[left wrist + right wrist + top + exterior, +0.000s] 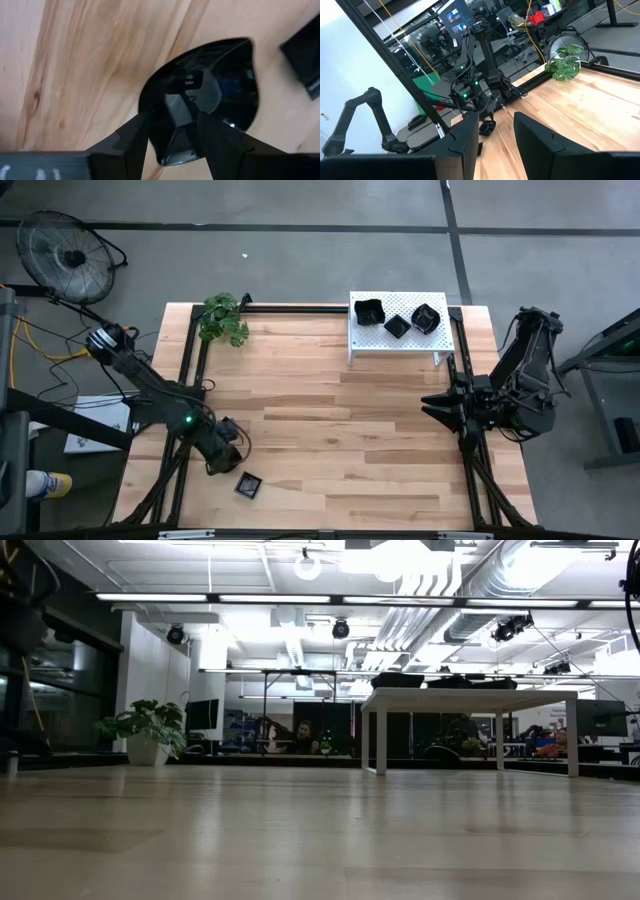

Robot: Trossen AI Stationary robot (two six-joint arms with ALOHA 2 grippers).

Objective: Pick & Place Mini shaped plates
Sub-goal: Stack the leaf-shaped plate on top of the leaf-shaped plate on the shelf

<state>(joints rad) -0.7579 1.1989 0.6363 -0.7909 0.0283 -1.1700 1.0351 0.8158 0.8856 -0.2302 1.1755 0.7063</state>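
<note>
My left gripper (pixel 226 444) is over the table's near left part, part open above a glossy black, rounded, teardrop-like mini plate (pixel 205 90). A square black plate (pixel 248 484) lies flat on the wood just nearer the near edge, also seen as the square plate (pixel 302 55) in the left wrist view. Three more black plates (pixel 397 326) sit on the white perforated rack (pixel 400 345) at the far right. My right gripper (pixel 436 404) waits open at the right edge, level, pointing at the table's left. My left gripper has the rounded plate's narrow end (pixel 172 145) below the gap between its two fingers (pixel 135 142), one on each side of that end, coming from almost straight above. The wide part of the plate reaches out past the fingertips. Whether the plate is lifted clear, I cannot tell.
A small potted plant (pixel 224 318) stands at the far left corner. Black frame rails run along the left edge (pixel 190 380) and far edge. The rack stands on legs (pixel 380 740). Bare wood (pixel 340 430) spreads across the middle.
</note>
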